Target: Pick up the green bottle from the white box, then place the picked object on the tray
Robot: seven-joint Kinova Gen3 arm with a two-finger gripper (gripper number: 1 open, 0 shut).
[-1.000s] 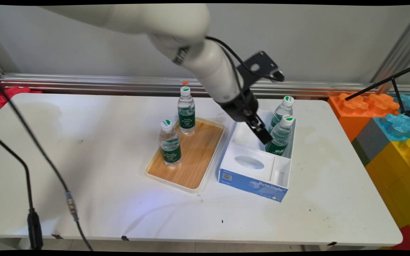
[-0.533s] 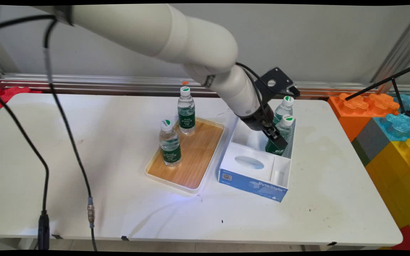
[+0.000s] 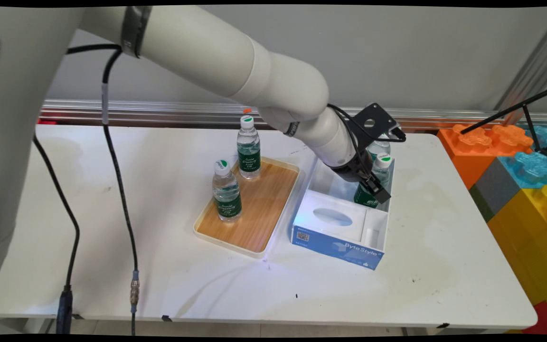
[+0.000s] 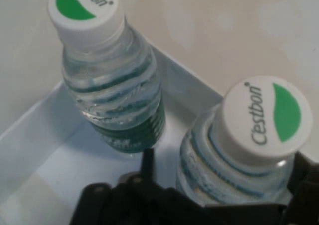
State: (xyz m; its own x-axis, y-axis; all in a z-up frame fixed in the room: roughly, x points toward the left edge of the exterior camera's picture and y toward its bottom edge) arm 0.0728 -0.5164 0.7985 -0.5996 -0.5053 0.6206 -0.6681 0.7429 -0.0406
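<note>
Fingers of the black gripper (image 3: 377,188) stand spread to either side of the nearer bottle (image 3: 372,183) in the box; in the hand view one finger (image 4: 147,161) rises left of that bottle's body and the other shows at the lower right edge, but whether they press the plastic cannot be made out, so they read as parted rather than clamped.

Much is hidden. In the main view the arm's wrist covers most of the farther bottle (image 3: 379,148), leaving only part of its shoulder above and behind the gripper, right of centre. The nearer bottle's body is partly screened by the fingers, with its white cap and green label showing. The hand view cuts off the lower half of the nearer bottle (image 4: 244,150) (its cap reads "C'estbon" with a green patch), and the farther bottle (image 4: 112,85) stands at upper left, its base on the box floor.

Counted: four water bottles in all, each with a white cap and green label. Two stand in the white box with the blue front (image 3: 337,247), in its upper right compartment. Two more stand upright on the wooden tray (image 3: 273,199), left of the box: one bottle (image 3: 248,147) at the tray's upper edge, another bottle (image 3: 226,191) at its left edge. Tray and box sit just beside each other on the white table (image 3: 112,228).
</note>
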